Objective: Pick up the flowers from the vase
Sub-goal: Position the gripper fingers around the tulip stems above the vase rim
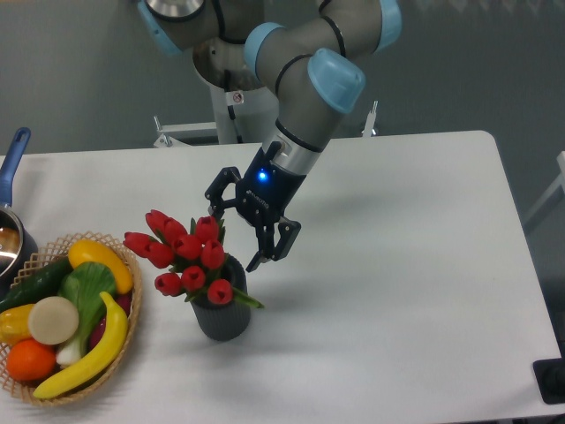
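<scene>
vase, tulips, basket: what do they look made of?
Vase: dark grey and matte, fine vertical ribbing; looks like moulded plastic or ceramic, can't tell which.
Tulips: uniform red buds and stiff green leaves, so probably artificial, plastic or fabric.
Wicker basket: tan woven strands with an open lattice rim; natural wicker or an imitation.
Open gripper sits right beside the tulips.

The stems of the flowers [187,254] are hidden inside the vase [221,318]. The wicker basket [131,311] and the pot [12,237] are cut off by the left edge. The arm's upper joints run off the top, and a dark object [551,382], perhaps a mount, is clipped at the right.
</scene>
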You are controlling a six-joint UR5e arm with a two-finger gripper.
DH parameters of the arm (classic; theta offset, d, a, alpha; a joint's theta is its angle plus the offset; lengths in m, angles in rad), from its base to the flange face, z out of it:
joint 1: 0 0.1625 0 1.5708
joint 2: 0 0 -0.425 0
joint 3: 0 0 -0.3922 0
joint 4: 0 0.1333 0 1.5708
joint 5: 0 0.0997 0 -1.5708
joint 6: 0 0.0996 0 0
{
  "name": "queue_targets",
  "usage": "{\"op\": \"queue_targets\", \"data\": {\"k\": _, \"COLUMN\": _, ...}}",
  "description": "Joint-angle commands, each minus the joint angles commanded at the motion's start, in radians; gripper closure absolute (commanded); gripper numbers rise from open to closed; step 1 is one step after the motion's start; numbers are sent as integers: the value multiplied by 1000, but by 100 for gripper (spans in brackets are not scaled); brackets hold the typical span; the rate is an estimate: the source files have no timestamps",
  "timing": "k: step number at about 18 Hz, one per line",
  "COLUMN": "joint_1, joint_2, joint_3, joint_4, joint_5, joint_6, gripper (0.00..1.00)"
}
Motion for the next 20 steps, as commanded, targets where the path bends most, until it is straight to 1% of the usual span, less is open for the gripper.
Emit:
{"op": "queue_targets", "data": {"k": 7, "joint_1": 2, "joint_2": -43, "joint_3": -5, "joint_4": 0, "joint_5": -98, "joint_6": -2, "gripper": 0}}
{"op": "queue_targets", "data": {"k": 12, "joint_1": 2, "joint_2": -58, "joint_3": -3, "joint_4": 0, "joint_5": -134, "joint_6": -2, "gripper": 0}}
{"op": "queue_targets", "data": {"k": 20, "joint_1": 3, "joint_2": -68, "joint_3": -1, "joint_4": 2, "joint_5": -149, "joint_6": 0, "gripper": 0}}
